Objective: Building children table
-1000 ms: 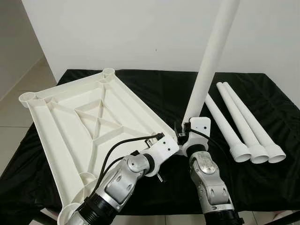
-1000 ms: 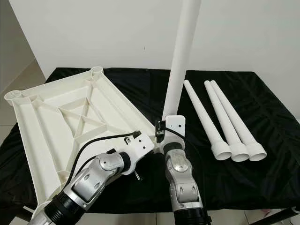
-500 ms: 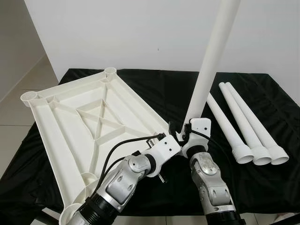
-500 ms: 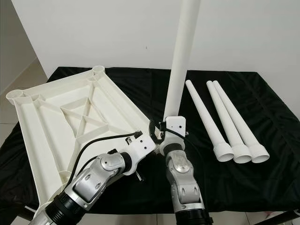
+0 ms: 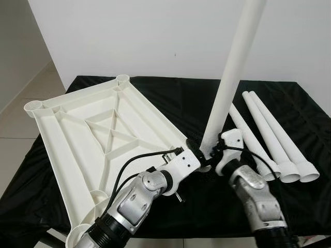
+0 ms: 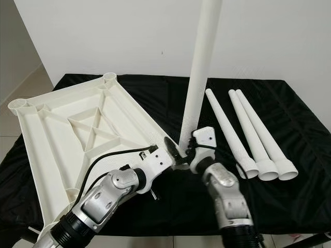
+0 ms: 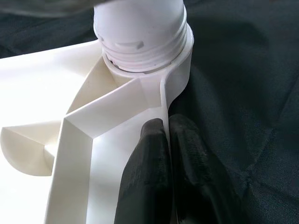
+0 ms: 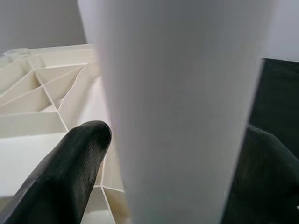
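1. We have one leg (image 5: pixel 231 77) standing in the near corner socket (image 7: pixel 142 46) of the upturned tabletop (image 5: pixel 88 134); its threaded end sits in the socket, how tight we cannot tell
2. Its long axis runs nearly upright, leaning slightly right, narrow end up
3. Our right gripper (image 8: pixel 173 140) is open around the leg low down; our left gripper (image 7: pixel 169 135) pinches the tabletop's rim beside the socket
4. Three legs (image 5: pixel 269 139) lie side by side on the bench (image 5: pixel 176 98), wide ends toward us, and we judge three sockets remain
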Robot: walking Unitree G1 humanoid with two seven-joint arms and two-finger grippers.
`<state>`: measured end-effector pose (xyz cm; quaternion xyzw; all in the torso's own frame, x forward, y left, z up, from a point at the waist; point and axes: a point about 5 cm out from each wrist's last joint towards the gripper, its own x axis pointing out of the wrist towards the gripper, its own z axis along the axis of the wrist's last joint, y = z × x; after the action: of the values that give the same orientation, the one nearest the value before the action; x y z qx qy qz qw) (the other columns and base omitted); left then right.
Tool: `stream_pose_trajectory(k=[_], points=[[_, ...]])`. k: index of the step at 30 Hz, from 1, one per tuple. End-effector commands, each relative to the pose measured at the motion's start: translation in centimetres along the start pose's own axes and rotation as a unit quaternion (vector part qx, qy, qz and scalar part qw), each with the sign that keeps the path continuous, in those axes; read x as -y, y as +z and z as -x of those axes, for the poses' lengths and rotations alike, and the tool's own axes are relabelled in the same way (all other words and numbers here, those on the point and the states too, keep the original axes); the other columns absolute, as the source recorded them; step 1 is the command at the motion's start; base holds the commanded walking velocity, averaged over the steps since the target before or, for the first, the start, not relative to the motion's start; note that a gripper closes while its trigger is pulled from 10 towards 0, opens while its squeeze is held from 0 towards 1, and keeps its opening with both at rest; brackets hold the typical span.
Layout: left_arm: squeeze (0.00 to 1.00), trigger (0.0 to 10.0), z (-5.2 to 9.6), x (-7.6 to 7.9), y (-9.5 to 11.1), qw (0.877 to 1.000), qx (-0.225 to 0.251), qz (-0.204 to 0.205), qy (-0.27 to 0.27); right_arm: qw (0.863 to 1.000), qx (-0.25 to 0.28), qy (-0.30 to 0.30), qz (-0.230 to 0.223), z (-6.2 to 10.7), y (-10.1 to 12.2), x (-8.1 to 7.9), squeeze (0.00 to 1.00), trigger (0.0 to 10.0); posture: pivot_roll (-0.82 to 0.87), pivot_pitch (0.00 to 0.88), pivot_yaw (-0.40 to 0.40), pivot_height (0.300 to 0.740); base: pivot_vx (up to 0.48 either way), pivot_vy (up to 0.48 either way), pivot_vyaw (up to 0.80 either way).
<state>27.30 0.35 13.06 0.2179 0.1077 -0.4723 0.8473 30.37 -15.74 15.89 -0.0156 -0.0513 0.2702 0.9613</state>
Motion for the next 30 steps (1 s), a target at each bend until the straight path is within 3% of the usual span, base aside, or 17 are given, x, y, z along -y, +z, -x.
stream_pose_trajectory(k=[1,3,8,12,20,21,22,23,24,30], points=[[0.0,10.0,-0.3,0.5,-0.4,1.0,-0.011,-0.01,-0.019,1.0,0.005,0.024,-0.005,-0.1,0.0,0.2,0.0,10.0,-0.13,0.023,0.029,0.74,0.0,0.0,0.0],[0.0,10.0,-0.3,0.5,-0.4,1.0,-0.011,-0.011,-0.019,0.998,-0.001,0.062,-0.003,-0.2,-0.1,0.8,0.0,10.0,-0.13,0.023,0.029,0.74,0.0,0.0,0.0],[0.0,10.0,-0.3,0.5,-0.3,1.0,-0.01,-0.012,-0.02,0.997,-0.007,0.08,0.003,-0.4,-0.1,1.6,0.0,10.0,-0.13,0.021,0.031,0.74,0.0,0.0,0.0],[0.0,10.0,-0.3,0.4,-0.2,1.0,-0.009,-0.013,-0.019,0.989,-0.034,0.144,0.004,-0.8,-0.5,2.0,0.0,10.0,-0.13,0.021,0.033,0.74,0.0,0.0,0.0],[0.0,10.0,-0.3,0.2,-0.2,1.0,-0.01,-0.013,-0.016,0.983,-0.05,0.177,0.02,-1.0,-0.8,2.5,0.0,10.0,-0.12,0.024,0.035,0.74,0.0,0.0,0.0],[0.0,10.0,-0.2,0.2,-0.2,1.0,-0.01,-0.013,-0.016,0.982,-0.052,0.178,0.019,-1.0,-0.9,2.6,0.0,8.3,-0.12,0.029,0.037,0.74,0.0,0.0,0.0],[0.0,10.0,-0.2,0.2,-0.2,1.0,-0.01,-0.013,-0.015,0.983,-0.052,0.178,0.016,-1.0,-0.8,2.8,0.0,1.7,-0.12,0.029,0.037,0.74,0.0,0.0,0.0],[0.0,10.0,-0.2,0.2,-0.2,1.0,-0.01,-0.013,-0.015,0.983,-0.051,0.178,0.014,-1.0,-0.8,2.9,0.0,1.7,-0.12,0.029,0.037,0.74,0.0,0.0,0.0],[0.0,10.0,-0.2,0.2,-0.2,1.0,-0.011,-0.013,-0.015,0.982,-0.05,0.18,0.014,-1.0,-0.8,3.1,0.0,0.0,-0.12,0.029,0.037,0.74,0.0,0.0,0.0],[0.0,10.0,0.0,0.1,-0.3,1.0,-0.012,-0.013,-0.014,0.982,-0.043,0.182,0.011,-0.9,-0.8,3.3,0.0,0.0,-0.12,0.031,0.041,0.74,0.0,0.0,0.0]])
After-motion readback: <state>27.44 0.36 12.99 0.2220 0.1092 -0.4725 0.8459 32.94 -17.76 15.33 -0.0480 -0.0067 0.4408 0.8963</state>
